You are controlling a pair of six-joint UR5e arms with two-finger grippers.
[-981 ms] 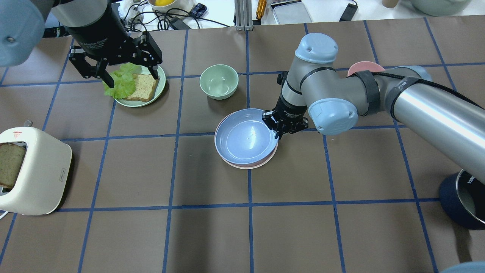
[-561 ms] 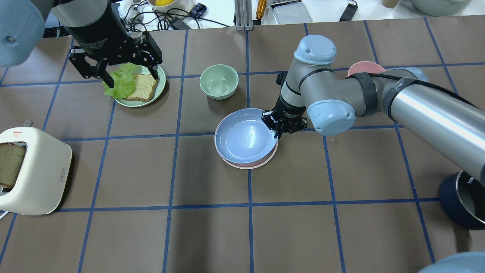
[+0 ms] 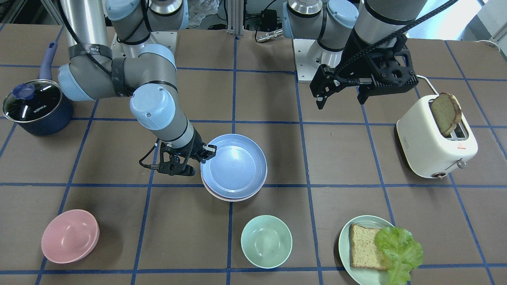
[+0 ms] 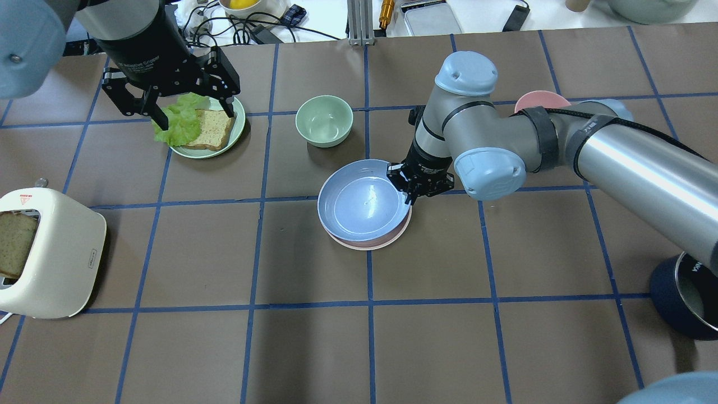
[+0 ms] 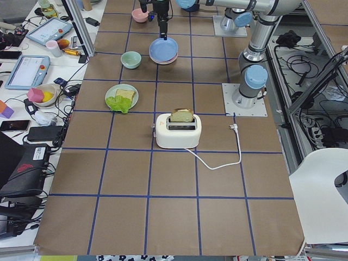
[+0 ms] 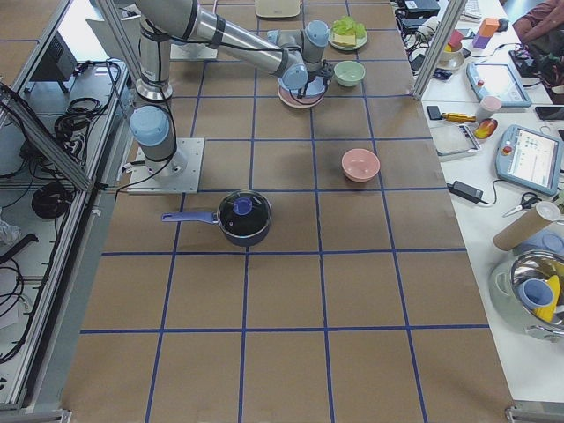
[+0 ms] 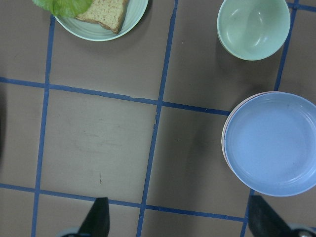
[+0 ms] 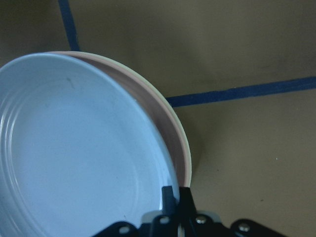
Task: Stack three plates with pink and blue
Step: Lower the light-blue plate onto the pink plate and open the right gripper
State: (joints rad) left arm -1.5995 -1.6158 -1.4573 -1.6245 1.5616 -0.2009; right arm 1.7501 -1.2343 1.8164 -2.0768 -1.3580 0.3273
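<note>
A light blue plate (image 4: pixel 362 205) lies on top of a pale pink plate (image 4: pixel 387 240) at the table's middle, set off a little toward the far side. A thin pale edge (image 8: pixel 174 121) under the pink rim may be the cream-white plate; I cannot tell. My right gripper (image 4: pixel 415 193) is shut on the blue plate's rim (image 8: pixel 153 148), as the right wrist view (image 8: pixel 175 197) shows. That rim sits slightly above the pink one. My left gripper (image 4: pixel 190 115) hangs open and empty, high over bare table between the toaster and the stack; the stack (image 7: pixel 271 143) shows in its wrist view.
A pale green plate with bread and lettuce (image 4: pixel 221 143) and a mint bowl (image 4: pixel 324 120) stand at the back left. A pink bowl (image 3: pixel 69 235) lies behind my right arm. A toaster with bread (image 4: pixel 50 252) is at the left, a lidded pot (image 3: pixel 33 107) at the right.
My right arm's elbow has shifted slightly. The blue plate, the stack and both grippers stand much as before.
</note>
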